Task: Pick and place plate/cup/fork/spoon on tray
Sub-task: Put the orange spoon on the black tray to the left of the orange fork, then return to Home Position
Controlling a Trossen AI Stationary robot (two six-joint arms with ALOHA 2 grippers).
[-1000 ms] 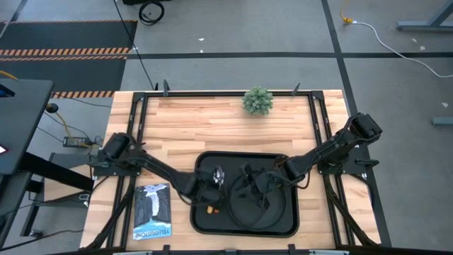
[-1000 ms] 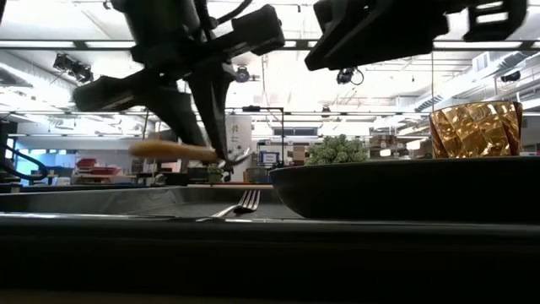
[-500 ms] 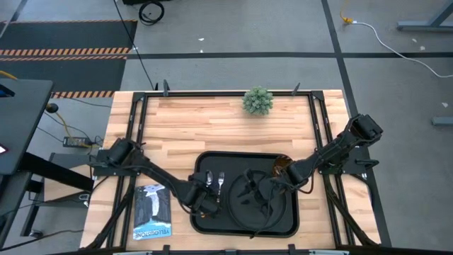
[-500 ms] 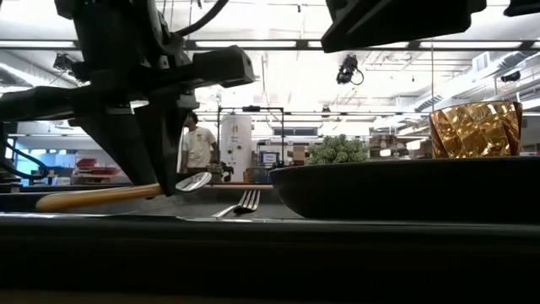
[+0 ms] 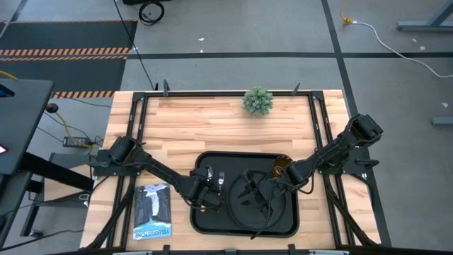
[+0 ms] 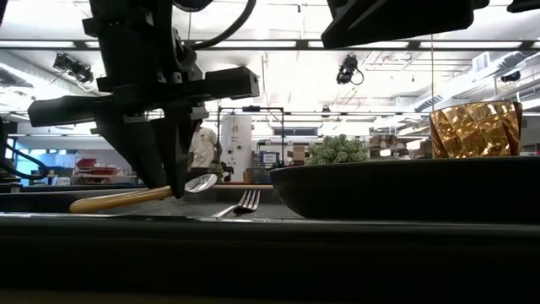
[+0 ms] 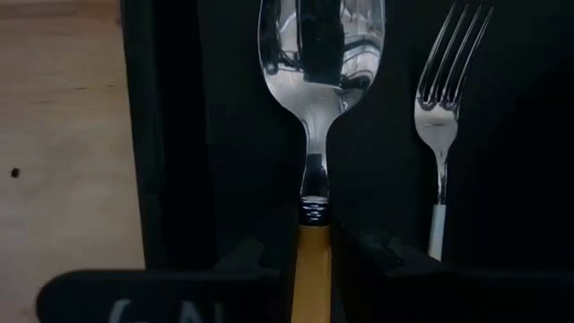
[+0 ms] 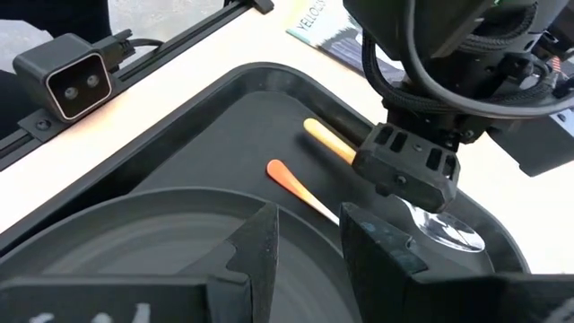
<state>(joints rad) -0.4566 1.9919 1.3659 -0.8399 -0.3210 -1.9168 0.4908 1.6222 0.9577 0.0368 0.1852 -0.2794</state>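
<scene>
The black tray point(image 5: 205, 223) lies at the table's near middle. On it are the round black plate point(image 5: 249, 212), the amber cup point(image 5: 282, 166) at its far right, and the fork point(image 5: 220, 181) left of the plate. My left gripper point(image 5: 206, 195) is shut on the spoon point(image 6: 198, 182) just above the tray's left part, beside the fork point(image 7: 442, 117). My right gripper point(image 8: 309, 240) hovers over the plate point(image 8: 126, 260), open and empty. In the low view the plate point(image 6: 405, 190) and the cup point(image 6: 475, 129) stand at the right. My left gripper pinches the spoon's orange handle point(image 7: 312, 260) between its two fingers, close to where the handle meets the metal neck. The fingers point(image 6: 169, 173) point down from above and lie across the handle. The spoon is tilted, its bowl point(image 7: 320, 54) raised and the handle's free end point(image 6: 84, 204) low over the tray floor.
A printed booklet point(image 5: 152, 211) lies on the wood left of the tray. A small green plant point(image 5: 257, 100) stands at the far edge. Bare wood lies between the plant and the tray. A person point(image 6: 201, 145) stands far off in the room.
My left gripper has gone down with the spoon, from well above the tray to just over its floor. The spoon has tipped from level to handle end down. My right gripper has barely moved.
</scene>
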